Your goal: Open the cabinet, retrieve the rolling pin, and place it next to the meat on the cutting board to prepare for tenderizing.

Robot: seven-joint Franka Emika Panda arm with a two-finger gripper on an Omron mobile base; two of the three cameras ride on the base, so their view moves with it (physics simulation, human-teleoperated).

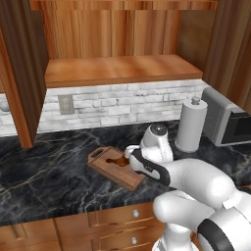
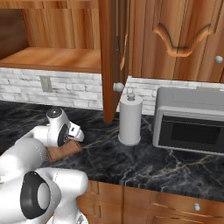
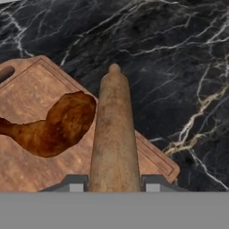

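Reddish-brown wooden wall cabinet (image 1: pixel 117 68): both doors swung open, bare lower shelf exposed, upper part cut off by the frame; a second closed arched door with a silver knob shows in the right base view. Black, white-veined marble worktop (image 1: pixel 49 181): wide bare stretch left of the board and more open surface toward the front edge. Flat rectangular brown wooden cutting board (image 3: pixel 27 103) with darker rim and cutout handle: lies near the worktop's front, partly hidden by the arm in both base views. Small glossy brown drumstick-shaped meat (image 3: pixel 53 125): on the board, left of the pin in the hand view, just beside it; contact cannot be told. Slim light-brown wooden rolling pin (image 3: pixel 114 134): clamped between the two dark jaws of the gripper (image 3: pixel 114 184), closed to the pin's width, its far tip reaching past the board's edge over the worktop; whether it rests on the board cannot be told. White cylindrical paper-towel roll (image 2: pixel 130 120) and grey microwave (image 2: pixel 190 122): right of the board, well apart. No legible writing or labels anywhere.
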